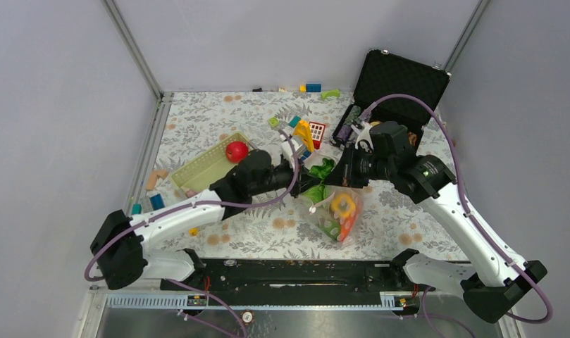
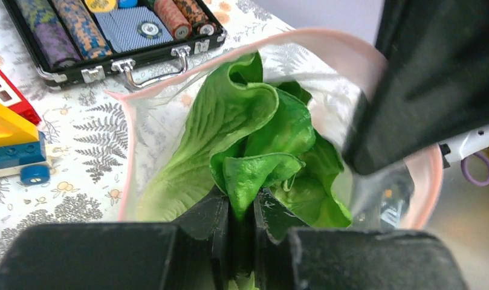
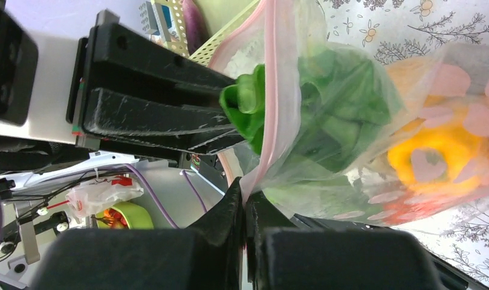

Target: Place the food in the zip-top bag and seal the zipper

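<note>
Between grey walls, on the floral bench, the zip-top bag lies mid-bench, seemingly limp and slippery. Right jaws pinch its firmer zipper, probably the best hold; left jaws grip a light, floppy leaf at its mouth

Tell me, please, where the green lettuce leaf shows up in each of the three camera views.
Top view: the lettuce leaf is mid-table, just beyond the bag.
Left wrist: the lettuce leaf fills the centre, pinched in the left gripper and poking into the bag's mouth.
Right wrist: the lettuce leaf is upper middle, crossing the pink zipper.
Shared landmark: the clear bag.
</note>
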